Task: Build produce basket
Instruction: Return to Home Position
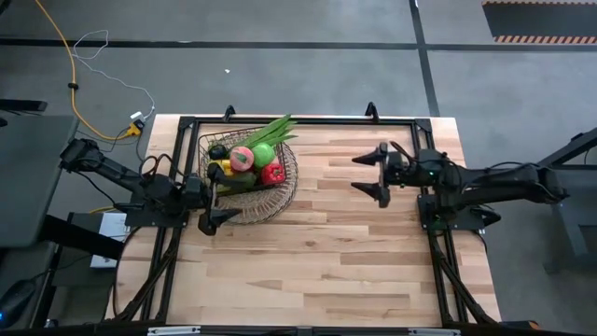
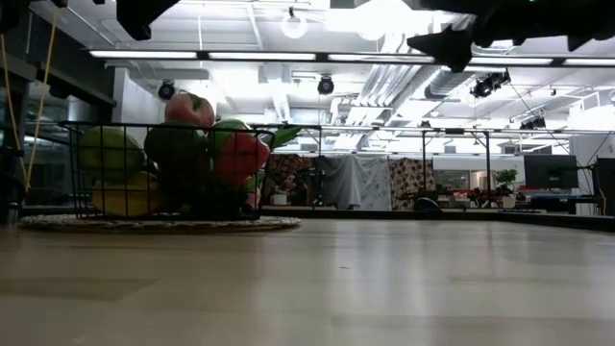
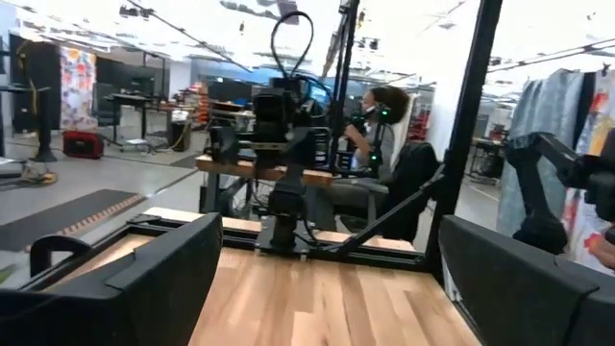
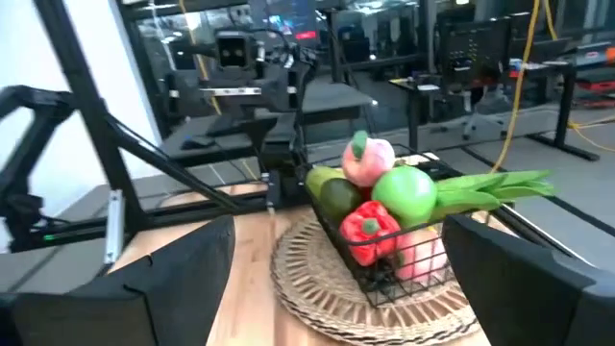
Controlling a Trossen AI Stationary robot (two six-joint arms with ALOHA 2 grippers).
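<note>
Since only homing remains, I note basket (image 1: 291, 179), heaped with produce (image 1: 254, 159), on table's (image 1: 354, 252) left half | left gripper (image 1: 215, 207) agape, empty, just beside rim | right gripper (image 1: 361, 175) agape, empty, well apart | risk: left finger snags rim, spilling heap.

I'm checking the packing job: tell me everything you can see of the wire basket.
The basket is dark wire mesh: a rectangle with upright gridded sides, on a round woven mat lying flat on the wooden table. It stands on the left arm's side, heaped with produce, leafy green stalks overhanging.
</note>
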